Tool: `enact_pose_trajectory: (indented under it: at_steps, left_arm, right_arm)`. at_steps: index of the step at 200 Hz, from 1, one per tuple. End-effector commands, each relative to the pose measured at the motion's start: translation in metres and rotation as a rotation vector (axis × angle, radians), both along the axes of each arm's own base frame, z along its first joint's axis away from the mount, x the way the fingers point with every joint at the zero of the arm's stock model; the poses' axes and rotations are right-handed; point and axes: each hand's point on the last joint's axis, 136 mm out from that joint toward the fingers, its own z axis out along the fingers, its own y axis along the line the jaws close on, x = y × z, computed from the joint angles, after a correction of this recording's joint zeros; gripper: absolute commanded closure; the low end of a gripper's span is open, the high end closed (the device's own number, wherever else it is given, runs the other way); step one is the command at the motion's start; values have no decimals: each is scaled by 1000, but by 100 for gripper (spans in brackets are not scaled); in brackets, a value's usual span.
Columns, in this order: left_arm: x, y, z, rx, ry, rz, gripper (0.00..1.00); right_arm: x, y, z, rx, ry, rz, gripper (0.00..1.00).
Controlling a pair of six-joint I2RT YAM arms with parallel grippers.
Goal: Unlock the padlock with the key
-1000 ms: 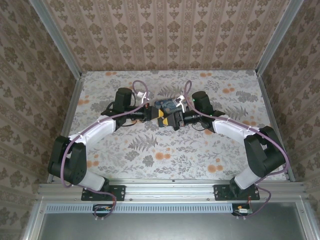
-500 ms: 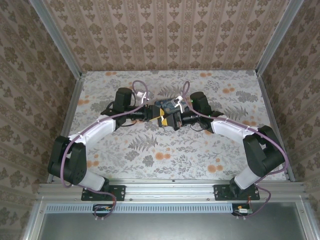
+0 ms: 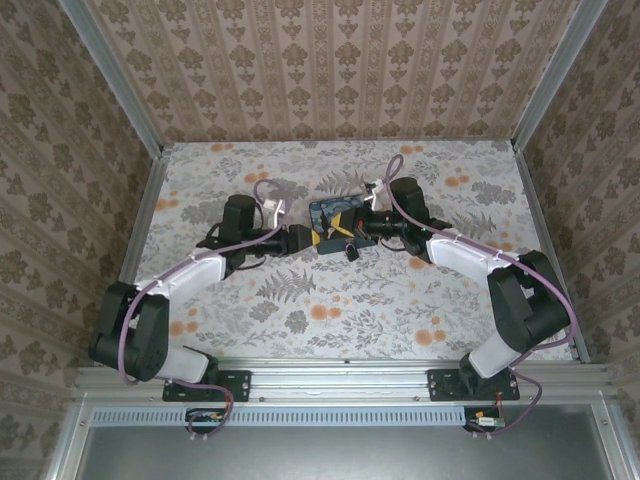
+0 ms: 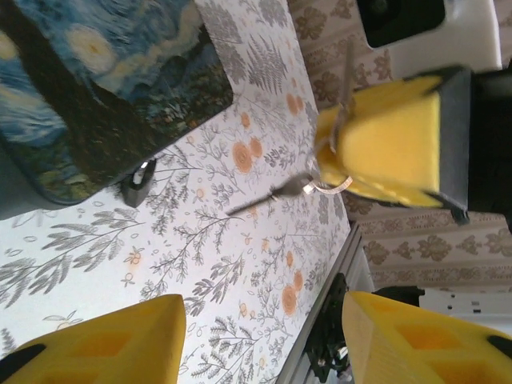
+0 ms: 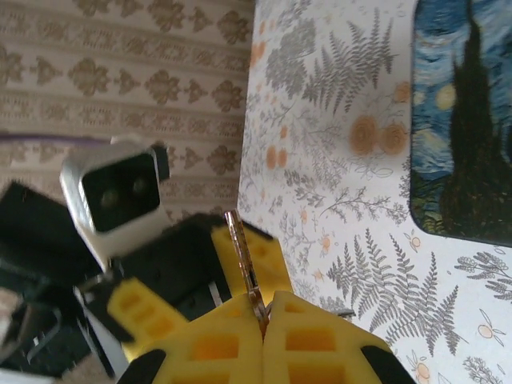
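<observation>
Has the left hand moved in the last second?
Yes. The left hand drew back toward the table's near edge, away from the painted box.

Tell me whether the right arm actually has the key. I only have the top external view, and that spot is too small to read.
Observer: Yes. In the right wrist view the right gripper has its jaws shut on the key, and the blade sticks out past them.
Operator: Where is the padlock?
Observer: The left wrist view shows the padlock on the table, close by the edge of the painted box. No gripper is on it.
Operator: What about the left jaws?
Observer: The left gripper has its jaws wide apart with nothing between them.
</observation>
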Motion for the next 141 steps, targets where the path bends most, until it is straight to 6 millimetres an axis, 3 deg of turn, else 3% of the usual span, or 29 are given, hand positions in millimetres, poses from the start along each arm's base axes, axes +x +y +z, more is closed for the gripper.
enact_pose_trajectory:
  at_steps: [1, 5, 61, 141]
  left_arm:
    - [15, -8, 21, -43, -162, 4, 49]
    - [9, -16, 20, -33, -172, -21, 50]
    - [8, -35, 9, -8, -294, -78, 57]
    - [22, -41, -6, 108, -425, -62, 50]
  right_arm:
    - [10, -8, -3, 34, 142, -147, 100]
    - [10, -9, -3, 42, 149, -155, 100]
    - [5, -15, 2, 83, 246, -229, 100]
    - [-4, 2, 17, 106, 288, -190, 100]
